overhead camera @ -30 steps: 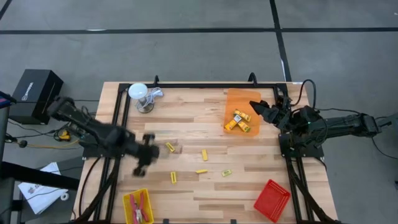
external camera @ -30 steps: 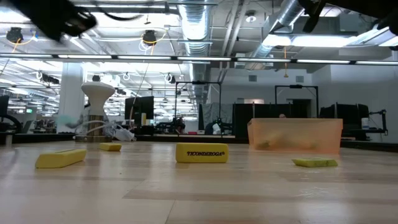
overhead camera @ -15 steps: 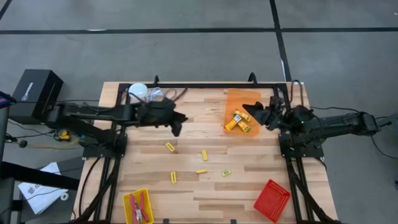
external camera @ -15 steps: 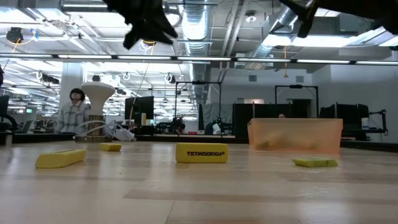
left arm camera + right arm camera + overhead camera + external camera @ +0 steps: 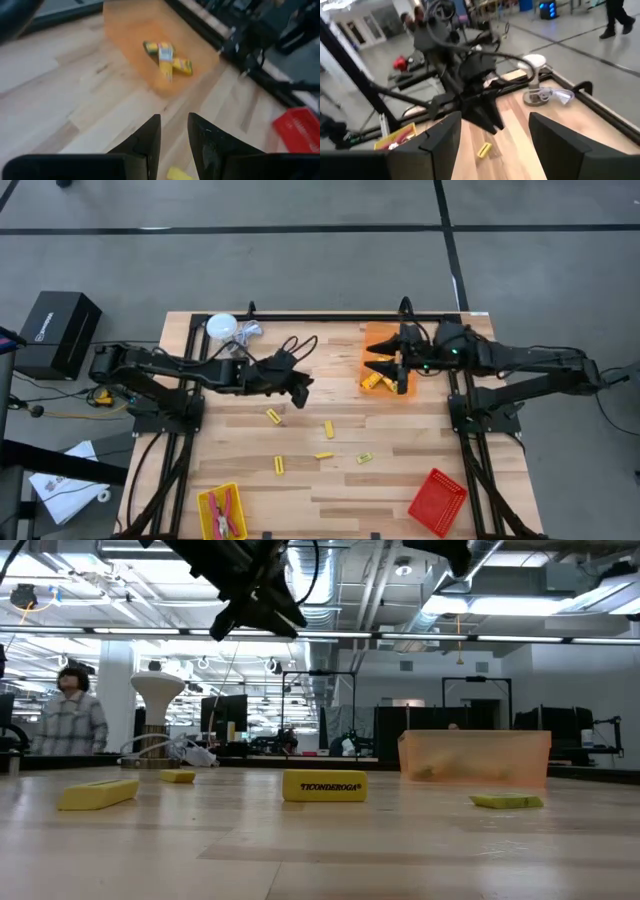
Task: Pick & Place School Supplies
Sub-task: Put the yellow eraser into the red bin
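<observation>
Three yellow blocks [image 5: 386, 375] in orange tray [image 5: 378, 338], under right tool [image 5: 388, 364]

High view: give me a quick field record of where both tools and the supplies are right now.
left tool: above the table's middle, fingers narrowly apart, nothing held
right tool: over the orange tray, open, empty
in orange tray: yellow blocks
loose on table: five yellow pieces
yellow tray: near left corner, holds red pliers
red tray: near right corner, contents cannot tell
white lamp: far left corner
</observation>
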`<action>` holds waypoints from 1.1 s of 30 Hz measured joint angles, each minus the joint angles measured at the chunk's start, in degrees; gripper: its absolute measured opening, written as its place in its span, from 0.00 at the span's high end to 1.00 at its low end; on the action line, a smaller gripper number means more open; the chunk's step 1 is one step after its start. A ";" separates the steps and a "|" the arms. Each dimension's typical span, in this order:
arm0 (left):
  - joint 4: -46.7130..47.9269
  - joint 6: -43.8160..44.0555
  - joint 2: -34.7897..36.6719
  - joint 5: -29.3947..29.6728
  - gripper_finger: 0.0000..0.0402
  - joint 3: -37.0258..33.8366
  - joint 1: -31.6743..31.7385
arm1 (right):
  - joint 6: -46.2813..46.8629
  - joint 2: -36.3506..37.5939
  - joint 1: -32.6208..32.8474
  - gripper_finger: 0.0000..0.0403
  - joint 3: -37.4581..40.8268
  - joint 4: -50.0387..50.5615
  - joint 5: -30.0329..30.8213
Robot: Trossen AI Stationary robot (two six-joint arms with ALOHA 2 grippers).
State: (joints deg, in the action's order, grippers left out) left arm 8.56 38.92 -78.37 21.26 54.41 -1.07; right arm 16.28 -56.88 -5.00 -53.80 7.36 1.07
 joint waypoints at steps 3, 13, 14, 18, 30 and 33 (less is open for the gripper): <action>-2.53 0.07 0.33 0.33 0.77 0.11 0.81 | -0.90 -3.70 -1.72 0.44 -3.89 4.01 -3.30; -1.44 -6.81 2.27 1.29 0.77 0.00 2.64 | -3.65 -20.98 -1.15 0.44 -22.75 22.19 -4.84; -1.90 -7.52 2.71 1.28 0.77 0.00 2.72 | -3.59 -22.66 -1.00 0.44 -24.69 22.97 -5.37; -0.43 -12.66 5.35 1.24 0.77 0.00 2.72 | 1.40 -28.05 -0.78 0.45 -30.55 29.20 -5.82; 14.29 -24.74 20.18 4.06 0.77 -1.69 6.84 | 8.22 -34.42 8.53 0.55 -31.70 33.58 -8.73; 14.99 -24.82 24.45 3.73 0.77 -4.05 9.19 | 7.90 -37.31 10.97 0.53 -31.64 33.56 -8.71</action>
State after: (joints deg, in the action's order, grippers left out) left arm 23.55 14.10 -53.92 24.99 50.36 8.12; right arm 24.18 -94.19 5.97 -85.44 40.92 -7.64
